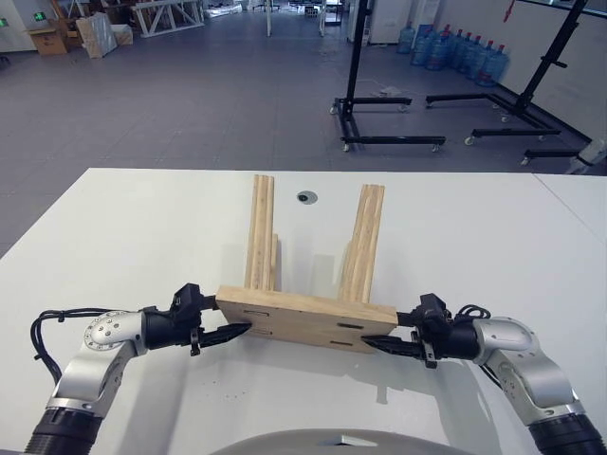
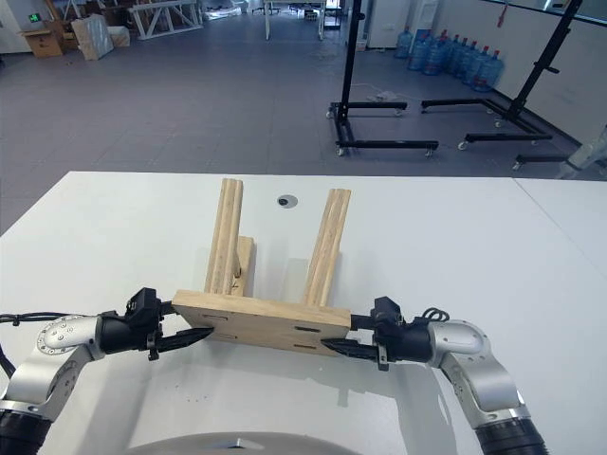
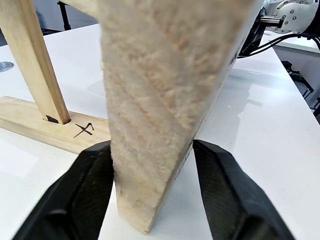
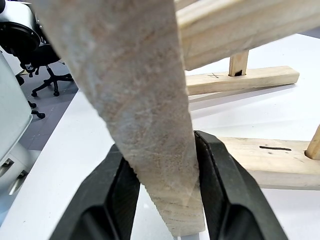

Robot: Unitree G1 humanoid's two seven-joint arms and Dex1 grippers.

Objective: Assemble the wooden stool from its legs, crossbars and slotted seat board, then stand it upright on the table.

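Note:
The wooden stool lies tipped on the white table point(image 1: 142, 237), with its slotted seat board point(image 1: 303, 320) on edge, facing me. Two pairs of legs point(image 1: 260, 232) point(image 1: 363, 242) run away from me along the table, and a crossbar point(image 1: 275, 262) shows between them. My left gripper point(image 1: 223, 332) is shut on the board's left end, and its black fingers point(image 3: 85, 195) press both faces of the board point(image 3: 160, 100). At the right end my right gripper point(image 1: 379, 343) is shut on the board point(image 4: 135, 100), which sits between its fingers point(image 4: 225, 195). A leg point(image 3: 35, 65) is slotted into a crossbar point(image 3: 50, 127) marked with an X.
A round cable hole point(image 1: 304, 197) sits in the table just beyond the legs. The table's far edge point(image 1: 285, 171) is a little past it. Black wheeled frames point(image 1: 379, 104) and water bottles point(image 1: 455, 47) stand on the floor behind.

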